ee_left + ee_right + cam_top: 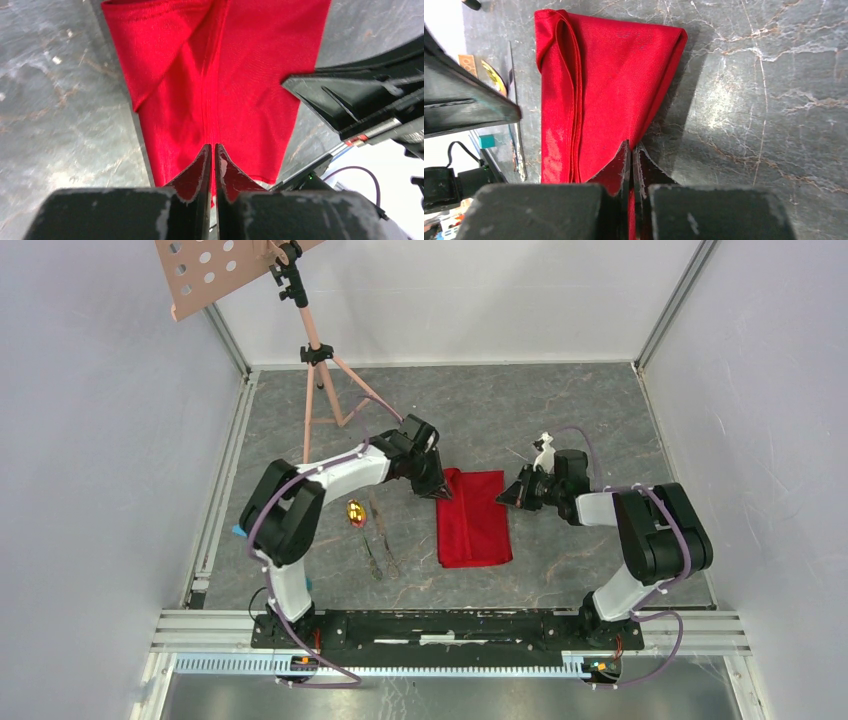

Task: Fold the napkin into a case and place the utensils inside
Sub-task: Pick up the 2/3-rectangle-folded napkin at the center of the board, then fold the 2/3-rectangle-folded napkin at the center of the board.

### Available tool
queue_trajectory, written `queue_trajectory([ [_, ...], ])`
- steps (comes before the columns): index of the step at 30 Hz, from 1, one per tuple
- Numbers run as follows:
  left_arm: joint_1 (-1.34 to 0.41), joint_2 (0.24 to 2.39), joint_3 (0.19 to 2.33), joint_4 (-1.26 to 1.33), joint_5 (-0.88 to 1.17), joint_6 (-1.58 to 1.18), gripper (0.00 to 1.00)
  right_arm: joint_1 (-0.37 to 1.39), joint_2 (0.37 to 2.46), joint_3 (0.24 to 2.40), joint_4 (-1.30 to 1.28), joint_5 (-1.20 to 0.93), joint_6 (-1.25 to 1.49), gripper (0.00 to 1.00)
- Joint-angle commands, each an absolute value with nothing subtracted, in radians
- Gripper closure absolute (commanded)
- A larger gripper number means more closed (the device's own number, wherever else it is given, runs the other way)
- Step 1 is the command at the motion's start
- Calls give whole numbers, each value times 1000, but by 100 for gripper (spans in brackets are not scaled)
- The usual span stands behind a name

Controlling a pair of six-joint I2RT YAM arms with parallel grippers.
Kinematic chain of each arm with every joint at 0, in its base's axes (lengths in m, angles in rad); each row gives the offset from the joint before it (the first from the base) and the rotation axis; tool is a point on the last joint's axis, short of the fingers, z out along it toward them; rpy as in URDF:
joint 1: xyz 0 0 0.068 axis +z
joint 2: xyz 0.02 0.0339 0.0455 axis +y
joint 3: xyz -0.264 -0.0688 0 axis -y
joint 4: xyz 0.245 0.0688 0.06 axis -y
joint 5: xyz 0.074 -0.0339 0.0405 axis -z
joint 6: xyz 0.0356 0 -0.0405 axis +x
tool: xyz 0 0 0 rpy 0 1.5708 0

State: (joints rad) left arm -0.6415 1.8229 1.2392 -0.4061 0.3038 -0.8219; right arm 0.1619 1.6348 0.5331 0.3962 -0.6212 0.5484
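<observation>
The left gripper [211, 146] has its fingers pressed together just above the napkin [473, 518]. A thin line of red cloth shows between the two black tips, and a raised seam runs straight away from them up the middle of the fabric. Just to that gripper's left, a loose flap is folded over at a slant.

The right gripper [631, 146] is clamped on the cloth, pinching its right side edge just short of the far corner. To its left the stacked hems of several layers lie side by side along one edge.

From above, the two grippers sit close together, one near each far corner of the napkin. The cloth lies flat on the grey marbled table [580, 420] as a folded rectangle reaching from the fingertips back toward the arm bases. Only its outer face shows — the layers are closed on one another, so I cannot tell what lies between them.

The utensils are on the bare table well to the left gripper's left, apart from the cloth. The spoon [354, 512], with its gold bowl, lies nearest that arm's elbow, and the thin dark pieces [384, 538] lie just beside it, between the spoon and the napkin.
</observation>
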Motion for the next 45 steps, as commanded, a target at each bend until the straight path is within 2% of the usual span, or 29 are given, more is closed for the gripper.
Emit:
queue_trajectory([
  [1, -656, 1916, 1286, -297, 350, -887, 91, 168, 1603, 598, 287, -583, 463, 99],
  [15, -678, 1953, 1189, -255, 264, -871, 93, 276, 1503, 715, 53, -365, 440, 99],
  [28, -680, 1949, 1137, -207, 270, -871, 94, 447, 1433, 735, 30, -197, 567, 100],
  [34, -680, 1953, 1119, -174, 291, -873, 94, 544, 1460, 730, 113, -154, 710, 100],
  [38, -680, 1958, 1117, -173, 288, -864, 94, 589, 1480, 641, 341, -175, 861, 99],
  [45, -680, 1938, 1115, -188, 294, -847, 94, 604, 1581, 618, 444, -163, 949, 100],
])
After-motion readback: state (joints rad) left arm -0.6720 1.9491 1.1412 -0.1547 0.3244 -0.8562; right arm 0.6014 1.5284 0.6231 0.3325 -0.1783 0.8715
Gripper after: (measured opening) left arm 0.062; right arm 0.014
